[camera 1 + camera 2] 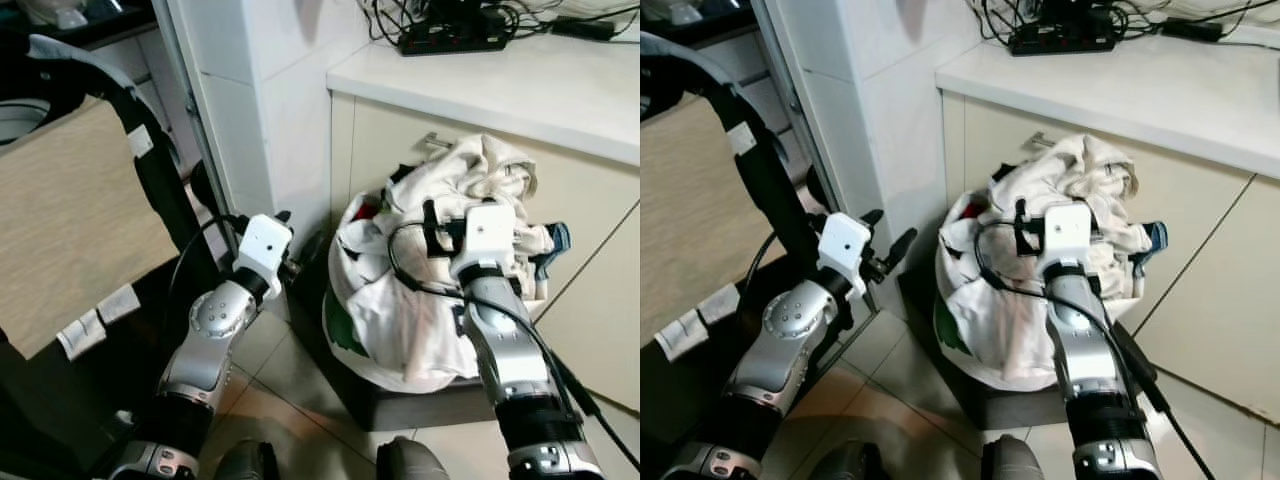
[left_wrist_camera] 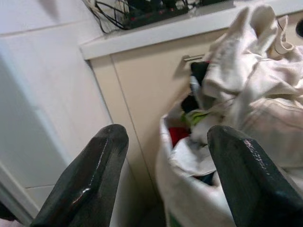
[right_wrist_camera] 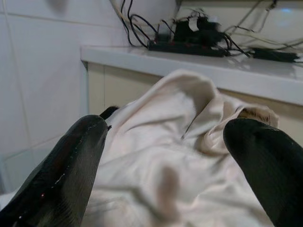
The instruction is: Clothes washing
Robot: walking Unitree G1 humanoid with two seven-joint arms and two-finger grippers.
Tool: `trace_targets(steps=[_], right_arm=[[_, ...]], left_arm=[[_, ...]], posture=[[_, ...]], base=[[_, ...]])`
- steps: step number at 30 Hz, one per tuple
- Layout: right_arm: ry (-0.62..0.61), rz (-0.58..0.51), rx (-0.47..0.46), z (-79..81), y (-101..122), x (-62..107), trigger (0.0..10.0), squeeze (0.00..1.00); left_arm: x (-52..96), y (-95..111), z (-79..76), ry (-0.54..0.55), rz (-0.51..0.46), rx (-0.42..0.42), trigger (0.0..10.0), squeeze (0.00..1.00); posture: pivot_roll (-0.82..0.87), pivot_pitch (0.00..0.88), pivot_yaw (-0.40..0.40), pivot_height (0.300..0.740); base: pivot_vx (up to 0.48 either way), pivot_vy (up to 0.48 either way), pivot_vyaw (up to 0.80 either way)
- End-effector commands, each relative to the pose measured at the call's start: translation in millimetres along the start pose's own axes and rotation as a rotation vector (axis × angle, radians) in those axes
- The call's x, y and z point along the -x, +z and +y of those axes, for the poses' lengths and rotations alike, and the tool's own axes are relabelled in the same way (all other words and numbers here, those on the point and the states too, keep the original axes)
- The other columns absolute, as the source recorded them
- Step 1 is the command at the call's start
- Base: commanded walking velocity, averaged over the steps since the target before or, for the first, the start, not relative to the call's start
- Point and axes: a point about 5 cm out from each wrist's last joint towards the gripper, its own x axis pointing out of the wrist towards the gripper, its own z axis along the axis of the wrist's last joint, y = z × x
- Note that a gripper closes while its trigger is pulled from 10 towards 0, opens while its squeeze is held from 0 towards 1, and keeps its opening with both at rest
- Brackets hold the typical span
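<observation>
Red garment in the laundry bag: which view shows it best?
Left wrist view: the red garment sits at the mouth of the laundry bag, beside dark and green pieces, between the open left gripper fingers. The eye views show a small red patch; the right wrist view shows cream cloth.

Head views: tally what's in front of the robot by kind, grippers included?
Grippers: 2, left gripper open beside the bag, right gripper open over the cloth heap
Laundry bags: 1, white laundry bag, overfull
Cream garments on top of the heap: 1
Power strips: 1, on the countertop
Cabinet handles: 1
Total: 6
</observation>
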Motion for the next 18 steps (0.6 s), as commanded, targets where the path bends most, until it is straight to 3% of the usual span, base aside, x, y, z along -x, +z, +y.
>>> trace_targets(steps=[1,8,14,18], right_arm=[[-0.016,0.029,0.018,-4.5,-4.0,0.0,10.0,0.0],[-0.054,0.069,-0.014,-12.3,-9.1,-5.9,10.0,0.0],[-0.083,0.082,-0.019,-16.6,-10.8,-12.7,10.0,0.0],[-0.096,0.078,-0.017,-20.1,-10.0,-16.6,10.0,0.0]], left_arm=[[-7.6,7.6,-1.6,0.002,-0.019,-0.01,10.0,0.0],[-8.9,8.4,1.2,0.016,-0.019,-0.032,10.0,0.0],[-9.6,9.2,-3.0,-0.013,-0.031,-0.005,10.0,0.0],[-11.0,10.9,-3.8,-0.022,-0.031,0.008,10.0,0.0]], posture=[[-0.18,0.0,0.058,0.691],[-0.18,0.0,0.055,0.691],[-0.18,0.0,0.062,0.691],[-0.17,0.0,0.066,0.691]], base=[[0.0,0.0,0.0],[0.0,0.0,0.0],[0.0,0.0,0.0],[0.437,0.0,0.0]])
